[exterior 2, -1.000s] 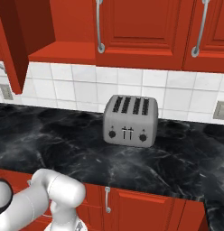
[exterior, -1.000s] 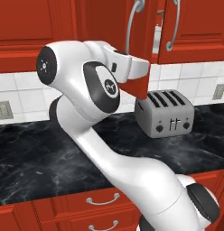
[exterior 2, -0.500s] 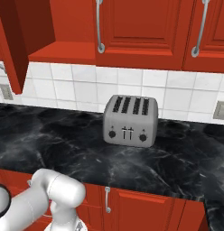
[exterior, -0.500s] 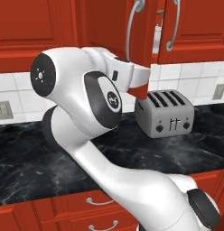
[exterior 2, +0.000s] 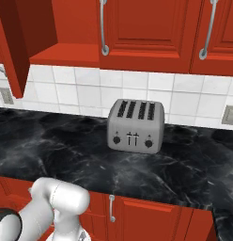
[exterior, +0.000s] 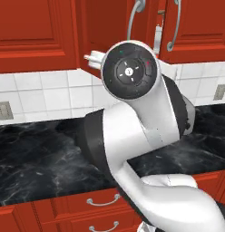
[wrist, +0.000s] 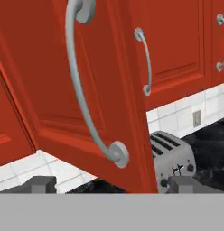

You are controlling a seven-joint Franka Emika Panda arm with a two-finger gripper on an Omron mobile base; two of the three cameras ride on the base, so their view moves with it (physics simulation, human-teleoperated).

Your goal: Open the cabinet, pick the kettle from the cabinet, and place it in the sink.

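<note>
Surface: black marbled stone surface [exterior 2: 52,155], boxy silver toaster [exterior 2: 135,125] at centre.
Cabinet: red wooden wall cabinet [wrist: 86,90], door ajar, centre frame.
Handle: long curved silver handle [wrist: 82,90]; rigid, smooth, likely slippery; hook mid-bar.
Claw: claw [wrist: 107,184] open, empty, below handle.

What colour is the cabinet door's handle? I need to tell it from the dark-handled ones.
Silver, long and curved, on the red cabinet door; the handle shows best in the hand view.

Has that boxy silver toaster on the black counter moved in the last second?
No. In the right base view the boxy silver toaster sits at the same spot against the white tiled wall, under the same curved silver handle.
</note>
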